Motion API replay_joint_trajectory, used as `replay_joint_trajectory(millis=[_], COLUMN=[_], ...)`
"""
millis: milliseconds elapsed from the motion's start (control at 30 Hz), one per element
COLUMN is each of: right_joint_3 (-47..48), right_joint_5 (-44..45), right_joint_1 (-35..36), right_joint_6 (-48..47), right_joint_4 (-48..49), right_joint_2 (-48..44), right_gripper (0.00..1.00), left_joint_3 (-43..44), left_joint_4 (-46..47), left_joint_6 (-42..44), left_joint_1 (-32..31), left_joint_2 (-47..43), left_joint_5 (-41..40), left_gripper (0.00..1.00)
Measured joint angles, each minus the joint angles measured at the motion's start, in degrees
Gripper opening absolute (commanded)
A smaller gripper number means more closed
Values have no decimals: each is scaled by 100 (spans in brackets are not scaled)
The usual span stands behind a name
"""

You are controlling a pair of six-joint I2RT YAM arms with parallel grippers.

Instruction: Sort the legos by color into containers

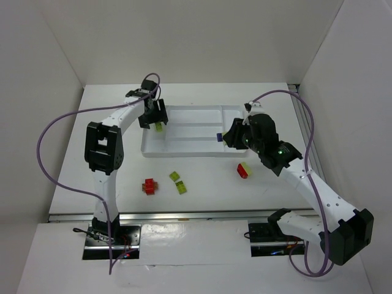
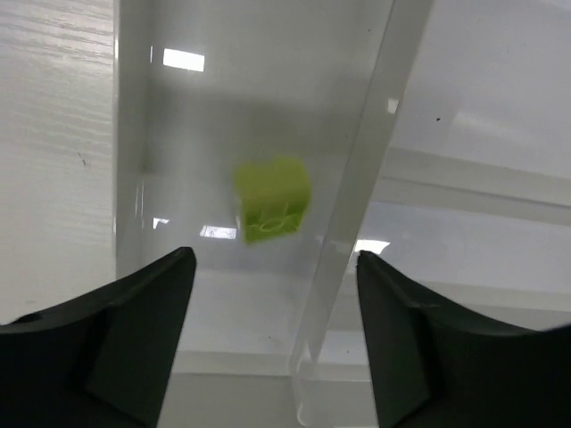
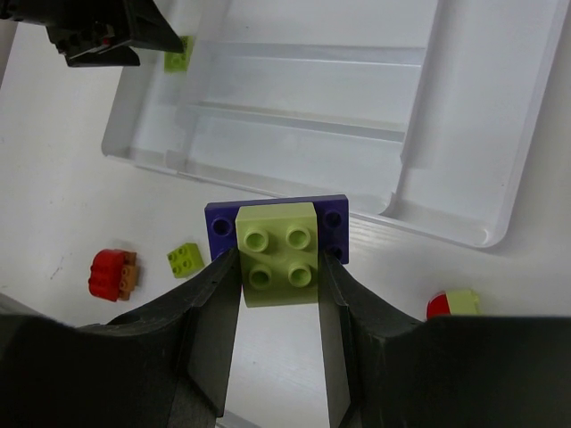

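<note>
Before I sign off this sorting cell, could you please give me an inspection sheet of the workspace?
Surface: white table, loose bricks on it.
Job's things: white tray with one yellow-green brick at its left end; red-orange brick, yellow-green pair and red-and-pale brick on the table in front of it.
Clutter: nothing seen.
Grippers: left gripper open above the yellow-green brick; right gripper shut on a green-on-purple stack.
Cables: purple left cable and right cable loop from the arms.
Surroundings: plain white walls.
</note>
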Motion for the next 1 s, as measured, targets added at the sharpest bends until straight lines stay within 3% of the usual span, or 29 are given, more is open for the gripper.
replay_joint_trajectory(millis=[133,267,400,500,667,1000], right_joint_3=[0,0,-13,-13,-15,35], right_joint_5=[-94,-136,-131,-125,-133,-317], right_joint_1=[0,0,2,31,142,221], right_joint_6=[-28,-48,-50,-50,-50,-52], right_joint_4=[0,-7,-31,-44,-46,-170], right_joint_2=[0,-13,-50,-59,-61,61], right_gripper=[18,18,18,18,18,18], left_joint_3=[-367,-1366,-2726,-3248,-3615,-3429], left_joint_4=[7,254,1010,1875,3198,3838], left_joint_6=[26,87,50,-116,-557,-750], left_joint_1=[-35,-302,-990,-1408,-1843,-2096], left_joint_2=[-533,-1886,-3788,-4441,-3954,-2955], left_joint_5=[-24,190,1646,2734,3768,4411], left_gripper=[85,82,86,86,86,82])
